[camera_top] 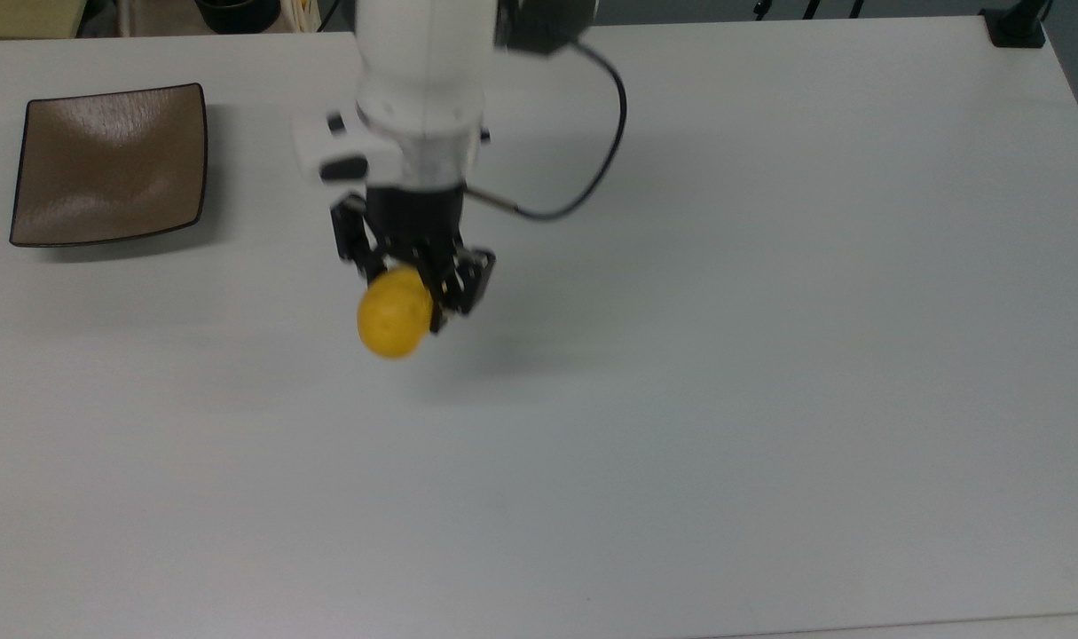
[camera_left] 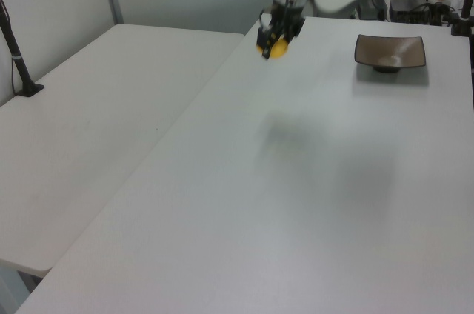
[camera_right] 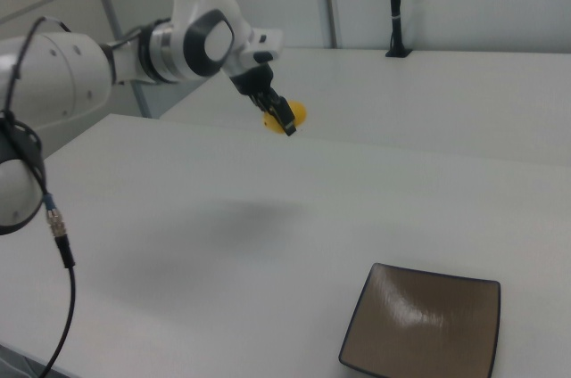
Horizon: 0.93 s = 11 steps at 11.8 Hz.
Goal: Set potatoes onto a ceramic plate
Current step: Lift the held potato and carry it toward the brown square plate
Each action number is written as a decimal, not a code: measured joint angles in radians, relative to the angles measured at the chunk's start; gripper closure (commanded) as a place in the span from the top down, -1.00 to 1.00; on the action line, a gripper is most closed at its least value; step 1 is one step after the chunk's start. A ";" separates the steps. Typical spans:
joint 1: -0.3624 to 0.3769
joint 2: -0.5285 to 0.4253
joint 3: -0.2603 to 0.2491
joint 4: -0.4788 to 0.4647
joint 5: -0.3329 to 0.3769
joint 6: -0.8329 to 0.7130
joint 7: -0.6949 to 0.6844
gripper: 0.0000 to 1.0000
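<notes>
1. Above the white table, we see the gripper clenched on the yellow potato, which bulges out below the black fingers.
2. In the left view the potato hangs clear of the table, with a soft shadow on the surface well below it.
3. In the right view we see the gripper tilted, with the potato at its tip, high over the table.
4. Farther off, at the top view's left, the brown ceramic plate sits flat on the table, well apart from the potato and with nothing on it.
5. A dark cable loops from the wrist.
</notes>
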 measured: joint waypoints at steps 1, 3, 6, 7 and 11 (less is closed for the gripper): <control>-0.008 -0.064 0.000 -0.013 0.032 -0.064 -0.029 -0.69; -0.042 -0.187 -0.001 -0.062 0.122 -0.169 -0.164 -0.65; -0.161 -0.311 -0.003 -0.122 0.232 -0.335 -0.512 -0.65; -0.210 -0.330 -0.004 -0.139 0.255 -0.369 -0.646 -0.65; -0.376 -0.336 -0.006 -0.187 0.271 -0.389 -1.056 -0.65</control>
